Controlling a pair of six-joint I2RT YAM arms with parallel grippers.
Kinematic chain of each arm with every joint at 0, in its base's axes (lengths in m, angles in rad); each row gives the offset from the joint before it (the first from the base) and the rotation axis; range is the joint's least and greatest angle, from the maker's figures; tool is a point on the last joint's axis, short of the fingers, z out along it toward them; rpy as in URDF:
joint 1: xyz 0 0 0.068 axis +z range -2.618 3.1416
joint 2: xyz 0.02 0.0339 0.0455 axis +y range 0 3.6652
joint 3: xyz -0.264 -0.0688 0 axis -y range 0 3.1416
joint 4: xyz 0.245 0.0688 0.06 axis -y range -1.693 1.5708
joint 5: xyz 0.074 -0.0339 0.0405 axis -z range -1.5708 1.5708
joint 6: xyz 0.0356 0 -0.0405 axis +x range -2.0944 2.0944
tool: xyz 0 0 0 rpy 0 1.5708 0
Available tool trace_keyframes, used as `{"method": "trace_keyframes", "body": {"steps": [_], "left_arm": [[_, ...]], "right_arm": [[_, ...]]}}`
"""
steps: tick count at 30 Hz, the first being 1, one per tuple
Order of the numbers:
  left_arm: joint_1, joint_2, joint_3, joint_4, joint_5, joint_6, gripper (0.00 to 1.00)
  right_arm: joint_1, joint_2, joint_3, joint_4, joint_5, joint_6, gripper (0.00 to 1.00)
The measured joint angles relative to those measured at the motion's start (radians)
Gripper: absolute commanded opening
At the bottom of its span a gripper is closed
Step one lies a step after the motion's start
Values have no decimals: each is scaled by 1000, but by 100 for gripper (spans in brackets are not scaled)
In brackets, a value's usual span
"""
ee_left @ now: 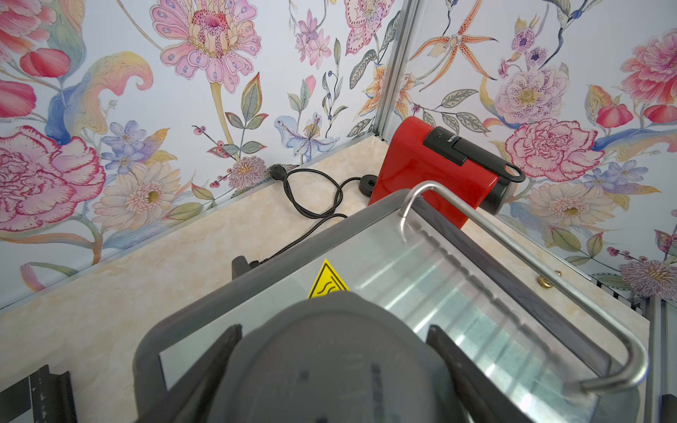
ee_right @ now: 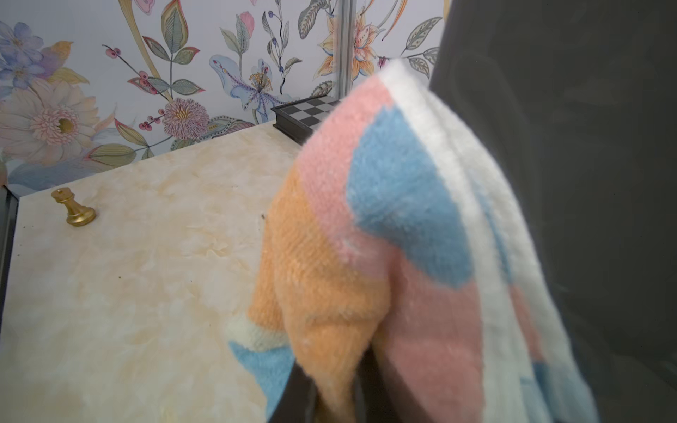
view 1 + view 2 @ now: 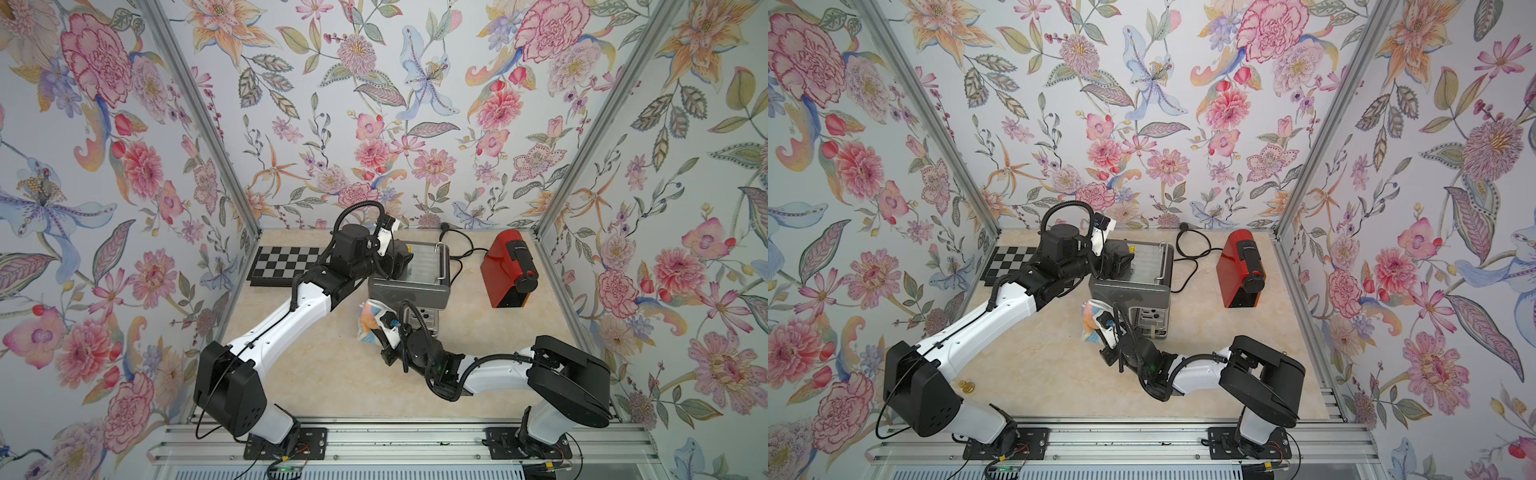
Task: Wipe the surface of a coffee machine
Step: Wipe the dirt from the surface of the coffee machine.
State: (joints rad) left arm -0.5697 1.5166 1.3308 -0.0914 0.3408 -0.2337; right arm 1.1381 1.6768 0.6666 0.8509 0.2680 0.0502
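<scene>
A grey and silver coffee machine (image 3: 409,291) (image 3: 1133,291) stands mid-table, its ribbed metal top (image 1: 439,278) edged by a wire rail. My left gripper (image 1: 335,329) (image 3: 395,259) is over the left part of its top and shut on the round grey lid (image 1: 329,370), one finger on each side. My right gripper (image 2: 329,395) (image 3: 375,332) is shut on a fluffy orange, pink, blue and white cloth (image 2: 366,238) (image 3: 366,320) (image 3: 1090,320). The cloth is pressed against the machine's dark left side (image 2: 586,183), near the front corner.
A red capsule coffee machine (image 3: 505,270) (image 1: 421,172) stands to the right, with a black power cable (image 3: 457,249) (image 1: 311,194) looped behind. A chessboard box (image 3: 282,266) (image 2: 311,113) lies at the back left. A gold chess rook (image 2: 73,208) (image 3: 969,387) stands near the left arm's base.
</scene>
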Motion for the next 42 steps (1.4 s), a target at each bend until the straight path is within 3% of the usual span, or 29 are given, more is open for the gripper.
{"method": "trace_keyframes", "body": {"steps": [13,20,26,37,42], "left_arm": [[2,2,-2,8,13,-2,21],[3,2,-2,8,15,-2,20],[9,24,-2,50,39,-2,20],[9,34,-2,71,47,-3,20],[9,34,-2,71,47,-5,19]], "right_arm": [[-3,209,50,45,-33,36,0],[-26,225,24,61,-36,37,0],[-56,116,-100,28,2,32,0],[-87,-241,-301,-211,129,29,0],[-89,-300,-348,-257,140,19,0]]}}
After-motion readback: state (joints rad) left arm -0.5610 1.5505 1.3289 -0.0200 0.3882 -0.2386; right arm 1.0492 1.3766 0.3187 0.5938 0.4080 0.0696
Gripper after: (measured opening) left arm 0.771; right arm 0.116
